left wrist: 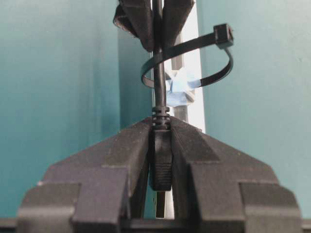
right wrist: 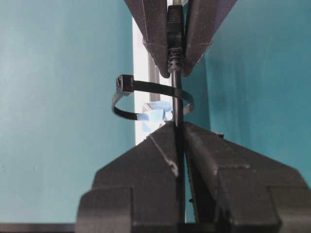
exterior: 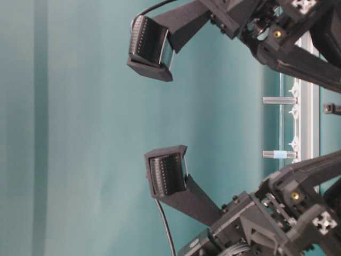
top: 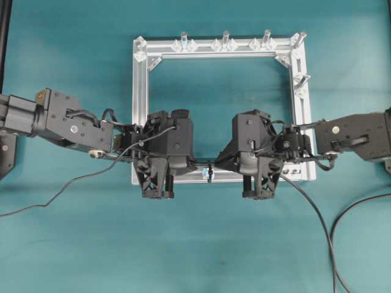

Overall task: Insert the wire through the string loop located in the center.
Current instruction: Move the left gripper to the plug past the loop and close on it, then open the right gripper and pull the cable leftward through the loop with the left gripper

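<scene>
Black wire (left wrist: 159, 73) through string loop (left wrist: 194, 60)

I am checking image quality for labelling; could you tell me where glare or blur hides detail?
Left wrist view: the aluminium bar glares white behind the sharp string loop; the near left pincer is soft. Right wrist view: same bar glare. Table-level view: rotated sideways, slightly soft.

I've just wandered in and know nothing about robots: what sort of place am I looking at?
Probably a robotics lab test bench: two black robot arms meet over a square aluminium frame on a teal cloth-covered table, both gripping a thin black wire threaded through a small string loop.
</scene>
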You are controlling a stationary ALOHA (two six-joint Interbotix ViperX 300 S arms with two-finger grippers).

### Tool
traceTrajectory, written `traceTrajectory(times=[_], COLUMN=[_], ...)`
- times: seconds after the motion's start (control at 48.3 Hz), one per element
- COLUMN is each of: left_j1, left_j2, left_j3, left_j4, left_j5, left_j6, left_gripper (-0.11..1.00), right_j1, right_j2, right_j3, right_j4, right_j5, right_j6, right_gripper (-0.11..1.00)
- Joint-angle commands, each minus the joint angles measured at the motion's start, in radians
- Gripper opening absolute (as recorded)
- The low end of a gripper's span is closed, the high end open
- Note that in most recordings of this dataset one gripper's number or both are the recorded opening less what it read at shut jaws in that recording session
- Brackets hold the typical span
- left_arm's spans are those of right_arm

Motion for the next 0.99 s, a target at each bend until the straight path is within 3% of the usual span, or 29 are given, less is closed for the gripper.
traceTrajectory(times=[0.0,0.724,0.786,0.931,0.972], left_j1=[-0.003,-0.003,-0.003,-0.003,-0.003], left_j2=[-0.025,-0.034,-0.034,-0.034,-0.034], left_j3=[-0.008,-0.006,-0.006,-0.006,-0.006], left_j4=[0.002,0.002,0.003,0.002,0.002], left_j5=[-0.009,-0.003,-0.003,-0.002,-0.002], left_j6=[-0.003,-0.006,-0.006,-0.008,-0.008], left_gripper=[0.11,0.11,0.11,0.11,0.11], right_j1=[0.0,0.0,-0.002,0.0,0.0], right_j2=[-0.011,-0.012,-0.012,-0.011,-0.012], right_j3=[-0.012,-0.008,-0.011,-0.015,-0.015], right_j4=[-0.002,-0.002,-0.002,-0.002,-0.002], right_j5=[-0.009,-0.035,-0.029,0.002,0.008], right_j6=[-0.002,0.008,0.009,0.009,0.008], right_gripper=[0.08,0.09,0.19,0.61,0.69])
